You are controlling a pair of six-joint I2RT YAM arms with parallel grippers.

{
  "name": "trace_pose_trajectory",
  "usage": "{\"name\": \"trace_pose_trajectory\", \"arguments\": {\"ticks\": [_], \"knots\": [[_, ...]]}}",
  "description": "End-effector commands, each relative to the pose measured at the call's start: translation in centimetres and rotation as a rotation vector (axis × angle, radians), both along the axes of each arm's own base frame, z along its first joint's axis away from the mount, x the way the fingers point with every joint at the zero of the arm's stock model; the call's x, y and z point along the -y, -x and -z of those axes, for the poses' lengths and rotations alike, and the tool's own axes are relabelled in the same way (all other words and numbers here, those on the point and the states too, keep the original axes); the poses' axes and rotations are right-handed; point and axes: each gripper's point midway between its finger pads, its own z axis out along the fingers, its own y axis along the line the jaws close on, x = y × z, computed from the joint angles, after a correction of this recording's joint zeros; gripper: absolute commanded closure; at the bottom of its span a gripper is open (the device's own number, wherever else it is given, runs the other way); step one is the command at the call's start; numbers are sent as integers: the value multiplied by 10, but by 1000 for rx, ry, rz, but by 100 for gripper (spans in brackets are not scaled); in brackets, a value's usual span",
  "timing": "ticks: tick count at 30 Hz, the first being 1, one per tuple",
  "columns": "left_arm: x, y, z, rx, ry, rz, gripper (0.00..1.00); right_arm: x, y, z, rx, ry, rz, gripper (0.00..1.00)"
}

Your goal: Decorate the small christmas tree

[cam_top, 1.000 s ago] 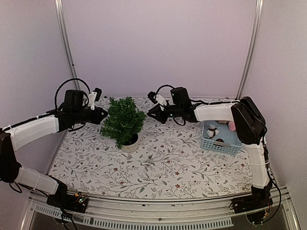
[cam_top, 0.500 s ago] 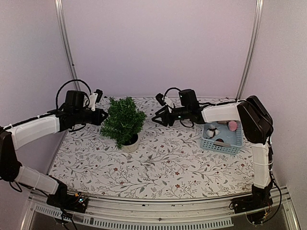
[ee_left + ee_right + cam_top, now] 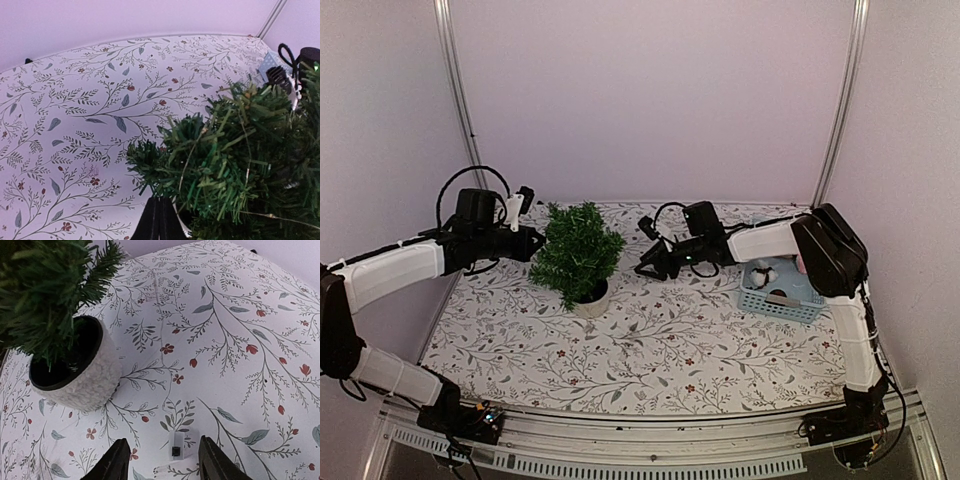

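Left fingers (image 3: pixel 152 225): clenched beside tree (image 3: pixel 577 255), probably to steady it.
Right fingers (image 3: pixel 114 462): released, straddled switch box (image 3: pixel 176 447) near tabletop (image 3: pixel 670 330) far edge.

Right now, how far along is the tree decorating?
Done: a thin wire runs through the small christmas tree, and a switch box lies between the open right fingers. In hand: nothing visible; the left fingers are shut beside the tree. Left: ornaments in the blue basket.
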Motion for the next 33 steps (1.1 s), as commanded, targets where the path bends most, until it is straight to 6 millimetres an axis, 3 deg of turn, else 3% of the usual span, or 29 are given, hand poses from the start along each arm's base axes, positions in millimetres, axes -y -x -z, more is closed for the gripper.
{"name": "trace_pose_trajectory", "arguments": {"ticks": [1, 9, 15, 23, 28, 33], "knots": [[-2, -4, -8, 26, 6, 1, 100, -1, -4, 17, -28, 28, -7, 51], [-2, -4, -7, 26, 5, 1, 100, -10, -8, 27, -55, 43, -15, 53], [-2, -4, -9, 32, 5, 0, 100, -17, -8, 46, -80, 122, -6, 53], [-1, -5, -10, 37, 8, 0, 100, -14, -3, 62, -83, 196, -4, 56], [-1, -5, -8, 31, 13, -2, 100, -15, -6, 63, -66, 209, 3, 70], [-3, -5, -6, 22, 6, -10, 100, -13, -6, 66, -73, 223, 21, 90]]}}
